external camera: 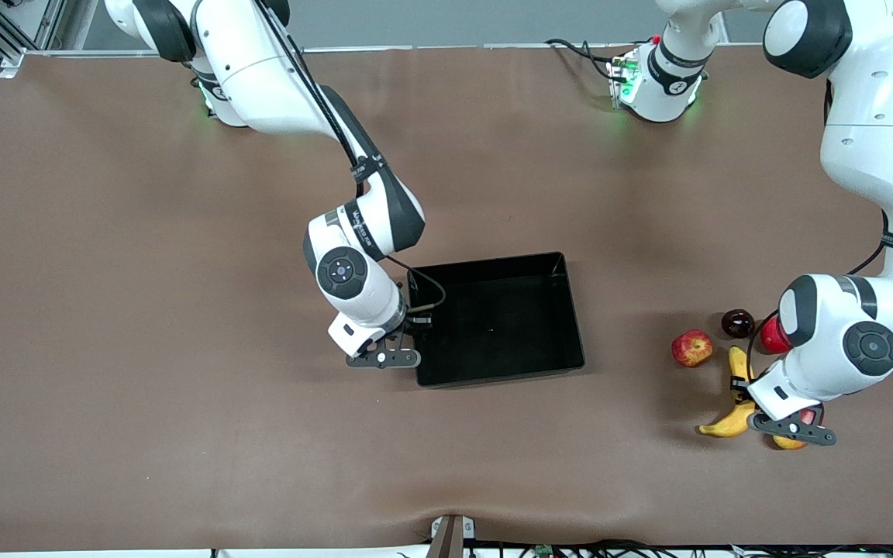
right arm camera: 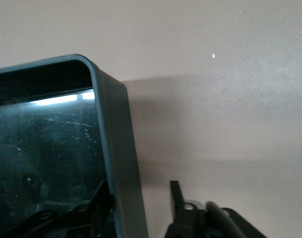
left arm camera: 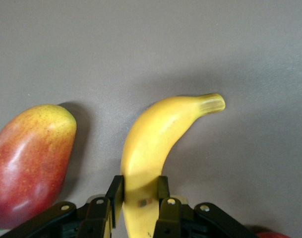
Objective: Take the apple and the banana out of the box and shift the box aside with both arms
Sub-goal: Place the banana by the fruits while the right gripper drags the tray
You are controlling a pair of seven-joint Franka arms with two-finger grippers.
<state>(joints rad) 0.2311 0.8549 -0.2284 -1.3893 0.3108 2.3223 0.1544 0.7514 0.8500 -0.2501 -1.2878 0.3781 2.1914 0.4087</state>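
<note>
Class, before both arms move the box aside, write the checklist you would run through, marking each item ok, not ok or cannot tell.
1. Box free of fruit: ok.
2. Apple out on the table: ok.
3. Banana let go: not ok, the left gripper is shut on it.
4. Right gripper astride the box wall: ok, one finger each side.
5. Right grip firm: cannot tell.
6. Left gripper at the box: not ok, it is beside the mango.

Both arms: glossy white jointed shells with black joint bands and round black caps, thin black cables clipped along the links, green lights glowing at the bases, small printed labels on black wrist collars, and flat black gripper bars with silver screws carrying slim black fingers [left arm camera: 163, 188].
</note>
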